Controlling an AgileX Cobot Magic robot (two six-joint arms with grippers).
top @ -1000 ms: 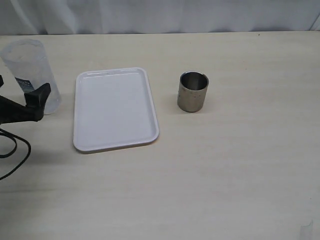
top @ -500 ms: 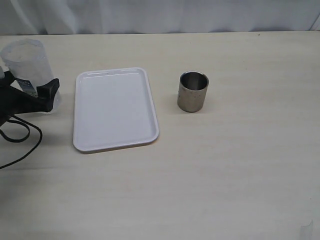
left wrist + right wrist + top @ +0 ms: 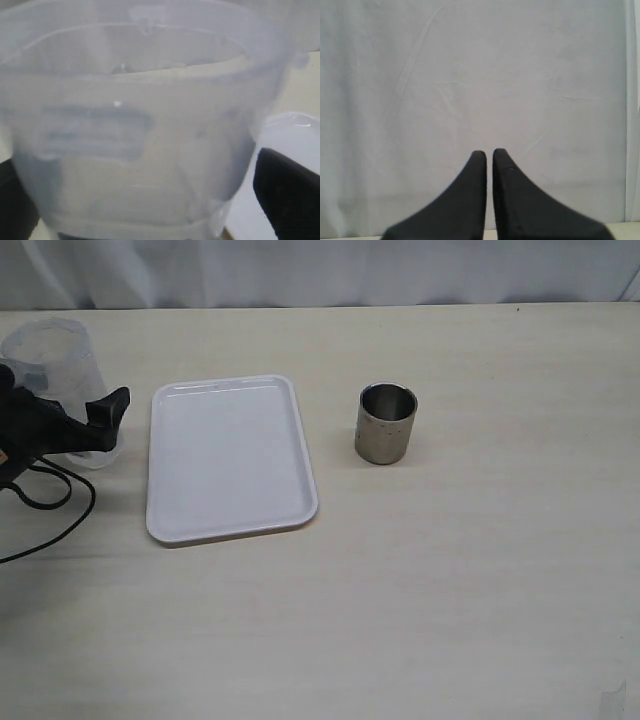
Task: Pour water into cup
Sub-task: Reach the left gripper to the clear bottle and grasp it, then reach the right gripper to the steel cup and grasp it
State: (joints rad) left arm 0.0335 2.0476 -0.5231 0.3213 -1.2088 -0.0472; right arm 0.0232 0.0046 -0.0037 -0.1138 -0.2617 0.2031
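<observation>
The steel cup (image 3: 385,425) stands upright right of the table's middle, dark inside. The taller clear plastic container (image 3: 58,365) with a blue-white label stands at the far left and fills the left wrist view (image 3: 140,125). Water in it shows only as a faint shine. My left gripper (image 3: 65,402) is open, its black fingers (image 3: 287,190) standing on either side of the container; I cannot tell if they touch it. My right gripper (image 3: 489,152) is shut and empty, facing a white curtain, and is out of the exterior view.
A white rectangular tray (image 3: 230,460) lies between the container and the cup; its corner shows in the left wrist view (image 3: 295,135). A black cable (image 3: 60,520) loops on the table at the left edge. A white curtain (image 3: 320,270) hangs behind the table.
My left gripper has moved forward and right, further round the container, so its near finger now lies across the container's right side. The cup and tray have not moved.
</observation>
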